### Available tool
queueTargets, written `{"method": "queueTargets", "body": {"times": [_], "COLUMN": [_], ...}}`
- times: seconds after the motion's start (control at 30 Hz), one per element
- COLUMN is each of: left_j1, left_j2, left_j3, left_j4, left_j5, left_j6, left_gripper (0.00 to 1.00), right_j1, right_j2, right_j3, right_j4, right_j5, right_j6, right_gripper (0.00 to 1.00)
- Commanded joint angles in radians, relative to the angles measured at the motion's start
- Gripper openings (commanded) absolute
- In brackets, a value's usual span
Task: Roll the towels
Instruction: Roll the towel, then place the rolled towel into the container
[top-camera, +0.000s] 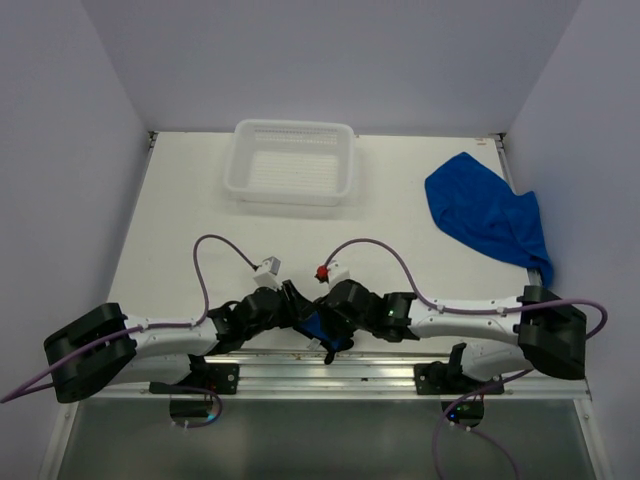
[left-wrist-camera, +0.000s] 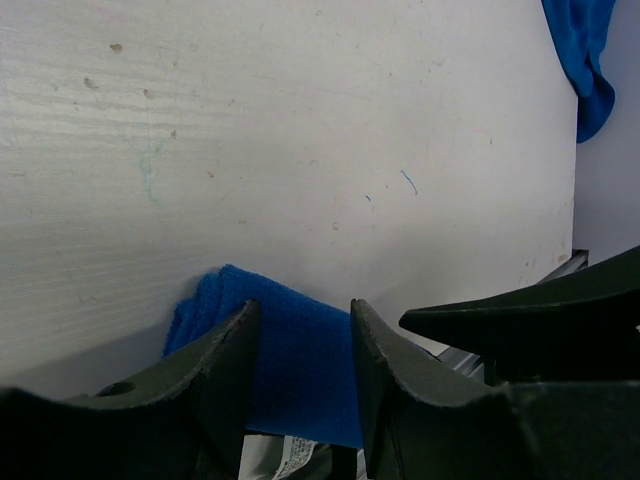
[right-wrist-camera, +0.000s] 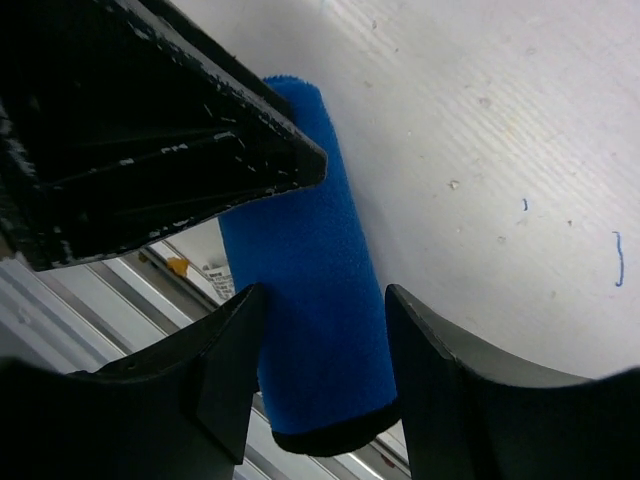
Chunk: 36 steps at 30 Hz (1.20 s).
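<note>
One royal-blue towel (top-camera: 318, 327) is rolled into a tight cylinder at the table's near edge, between the two arms. My left gripper (top-camera: 297, 308) grips one end of the roll; in the left wrist view (left-wrist-camera: 303, 325) the blue cloth (left-wrist-camera: 300, 365) fills the gap between its fingers. My right gripper (top-camera: 330, 318) closes round the other end; in the right wrist view (right-wrist-camera: 325, 305) the roll (right-wrist-camera: 315, 300) sits between its fingers, its dark hem at the bottom. The second towel (top-camera: 487, 215) lies crumpled and unrolled at the right side and shows in the left wrist view (left-wrist-camera: 588, 50).
A white plastic basket (top-camera: 240, 180) stands at the back centre with nothing in it. The metal rail (top-camera: 330, 368) of the arm mounts runs just in front of the roll at the near edge. The right wall is close to the crumpled towel.
</note>
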<state>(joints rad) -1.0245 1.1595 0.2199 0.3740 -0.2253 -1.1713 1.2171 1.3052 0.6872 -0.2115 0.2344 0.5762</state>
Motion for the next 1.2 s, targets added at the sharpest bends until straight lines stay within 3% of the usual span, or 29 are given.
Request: {"method": "queueTargets", "body": {"times": [0.0,0.2,0.47,0.6,0.8,0.93,1.07,1.17], "left_j1": [-0.013,-0.013,-0.013,-0.013,0.030,0.116,0.217,0.314], "left_j2": [0.012,-0.001,-0.023,-0.038,-0.011,-0.017,-0.105,-0.170], "left_j3": [-0.022,-0.022,-0.017,-0.005,0.065,0.075,0.104,0.166], "left_j4": [-0.047,-0.066,-0.098,-0.132,-0.182,-0.173,-0.233,-0.319], "left_j5": [-0.031,-0.039,-0.054,-0.074,-0.046,0.020,0.064,0.136], "left_j6": [-0.007,-0.001,0.004,0.013,0.119,0.154,0.203,0.266], "left_gripper": [0.46,0.46,0.47,0.47,0.53,0.54,0.59,0.65], "right_j1": [-0.001,-0.001,-0.001,0.008,0.081,0.122,0.134,0.133], "right_j2": [0.051,0.173,0.192,0.190,0.239,0.279,0.260,0.221], "right_j3": [-0.028,-0.051,-0.080,-0.087,-0.092,-0.101,-0.100,-0.092], "right_j4": [0.102,0.112,0.130,0.141,0.139,0.158,0.153,0.135], "right_j5": [-0.087,-0.035,-0.004,-0.024,0.032,0.062,0.086,0.097], "right_j6": [-0.001,-0.001,0.001,0.011,0.060,0.108,0.140,0.143], "right_gripper": [0.56,0.59,0.60,0.46,0.38,0.26,0.03,0.00]}}
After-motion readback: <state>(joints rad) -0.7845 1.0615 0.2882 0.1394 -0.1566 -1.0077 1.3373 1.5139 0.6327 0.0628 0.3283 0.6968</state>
